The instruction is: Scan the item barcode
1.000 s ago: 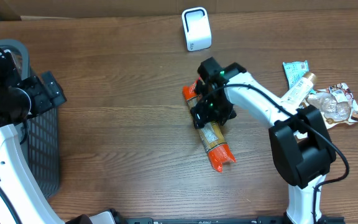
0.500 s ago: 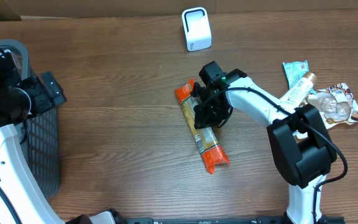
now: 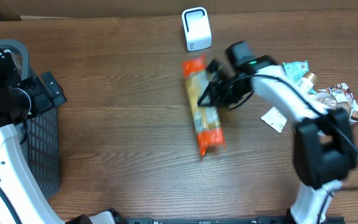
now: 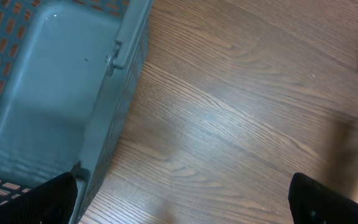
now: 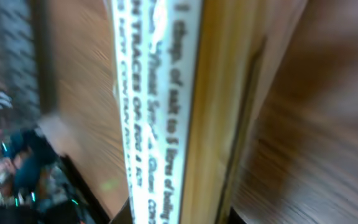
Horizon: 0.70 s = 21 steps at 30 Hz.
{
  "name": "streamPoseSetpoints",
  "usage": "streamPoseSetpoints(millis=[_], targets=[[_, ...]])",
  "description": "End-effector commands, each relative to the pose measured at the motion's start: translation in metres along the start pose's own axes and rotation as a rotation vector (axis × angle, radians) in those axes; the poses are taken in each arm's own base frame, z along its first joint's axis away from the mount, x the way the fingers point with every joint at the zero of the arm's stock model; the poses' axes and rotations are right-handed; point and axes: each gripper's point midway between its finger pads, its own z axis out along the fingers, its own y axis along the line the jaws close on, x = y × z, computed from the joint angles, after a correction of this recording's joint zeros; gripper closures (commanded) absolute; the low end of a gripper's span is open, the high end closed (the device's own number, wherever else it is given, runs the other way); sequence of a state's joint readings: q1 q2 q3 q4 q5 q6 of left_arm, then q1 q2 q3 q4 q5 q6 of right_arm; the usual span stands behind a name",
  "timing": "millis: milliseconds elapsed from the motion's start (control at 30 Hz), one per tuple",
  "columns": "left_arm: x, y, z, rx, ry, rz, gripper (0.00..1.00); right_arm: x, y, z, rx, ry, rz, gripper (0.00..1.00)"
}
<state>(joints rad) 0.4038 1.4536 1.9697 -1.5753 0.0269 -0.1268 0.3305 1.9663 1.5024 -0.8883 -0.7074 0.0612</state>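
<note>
Two grippers: right gripper point(image 3: 215, 93) clamped on pasta packet point(image 3: 204, 115) mid-length, near white scanner point(image 3: 196, 28); left gripper point(image 4: 188, 199) spread wide over grey basket point(image 4: 55, 93) rim.

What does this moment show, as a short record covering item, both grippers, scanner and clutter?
item: pasta packet, long with orange ends, blurred in the overhead view
right gripper: shut on the pasta packet near its middle
left gripper: open, holding nothing, over the table beside the grey basket
scanner: white, upright at the far edge, apart from the packet
clutter: snack wrappers at the right edge
</note>
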Motion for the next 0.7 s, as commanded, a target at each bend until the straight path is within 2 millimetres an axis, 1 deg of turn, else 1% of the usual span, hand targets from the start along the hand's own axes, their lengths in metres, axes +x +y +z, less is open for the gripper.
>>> streamPoseSetpoints(millis=[0,33,67,100,200,233,267,300,367,433,667], targets=[[-0.001,-0.001,-0.001,0.007,-0.005,0.014,0.0,-0.033,0.094,-0.116,-0.162,-0.293,-0.146,0.96],[-0.001,-0.001,-0.001,0.008,-0.005,0.014,0.0,-0.036,0.102,-0.137,-0.158,-0.354,-0.151,0.96],[-0.001,-0.001,-0.001,0.007,-0.005,0.014,0.0,-0.037,0.108,-0.15,-0.154,-0.396,-0.153,0.96],[-0.001,-0.001,-0.001,0.008,-0.005,0.014,0.01,-0.039,0.118,-0.179,-0.133,-0.488,-0.152,0.96],[-0.001,-0.001,-0.001,0.007,-0.005,0.014,0.0,-0.038,0.133,-0.225,-0.062,-0.658,-0.118,0.96],[-0.001,-0.001,-0.001,0.007,-0.005,0.014,0.01,-0.037,0.135,-0.233,-0.047,-0.691,-0.106,0.96],[0.0,-0.001,-0.001,0.007,-0.005,0.014,0.01,-0.033,0.141,-0.249,-0.019,-0.753,-0.091,0.96],[-0.001,-0.001,-0.001,0.008,-0.005,0.014,0.01,-0.03,0.145,-0.257,-0.004,-0.785,-0.086,0.96],[-0.001,-0.001,-0.001,0.007,-0.005,0.014,0.0,-0.028,0.148,-0.264,0.015,-0.816,-0.094,0.96],[-0.001,-0.001,-0.001,0.007,-0.005,0.014,0.01,-0.028,0.148,-0.266,0.035,-0.833,-0.092,0.96],[-0.001,-0.001,-0.001,0.008,-0.005,0.014,0.01,-0.036,0.148,-0.26,0.03,-0.832,-0.102,0.96]])
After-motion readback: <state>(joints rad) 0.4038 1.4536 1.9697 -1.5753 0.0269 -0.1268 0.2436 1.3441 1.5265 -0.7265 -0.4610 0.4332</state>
